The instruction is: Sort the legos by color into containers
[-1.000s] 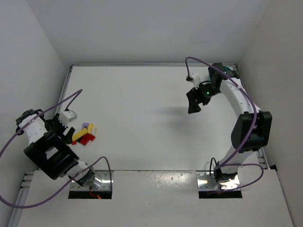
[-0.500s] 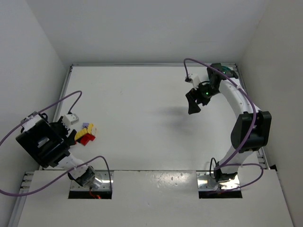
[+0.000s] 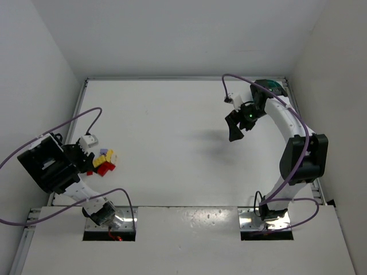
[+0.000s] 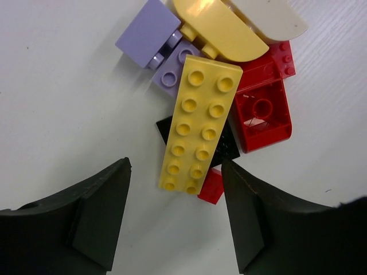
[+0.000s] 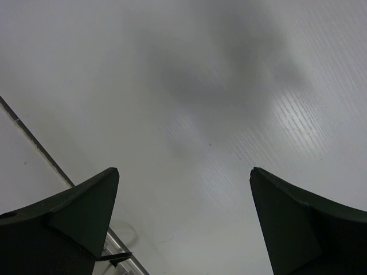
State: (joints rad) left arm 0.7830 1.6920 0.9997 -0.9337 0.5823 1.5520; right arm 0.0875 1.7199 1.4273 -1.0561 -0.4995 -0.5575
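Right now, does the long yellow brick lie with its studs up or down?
Studs up: the long yellow brick shows two rows of round studs in the left wrist view.

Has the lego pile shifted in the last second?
No. The legos lie at the same spot beside the table's left rail.

The left arm (image 3: 46, 166) is folded low against the left edge of the frame, and the left gripper (image 4: 176, 166) points down at a slant with its jaws apart. The right arm (image 3: 298, 154) arches up the right side, and the right gripper (image 3: 233, 129) hangs upper right of centre, jaws spread wide.
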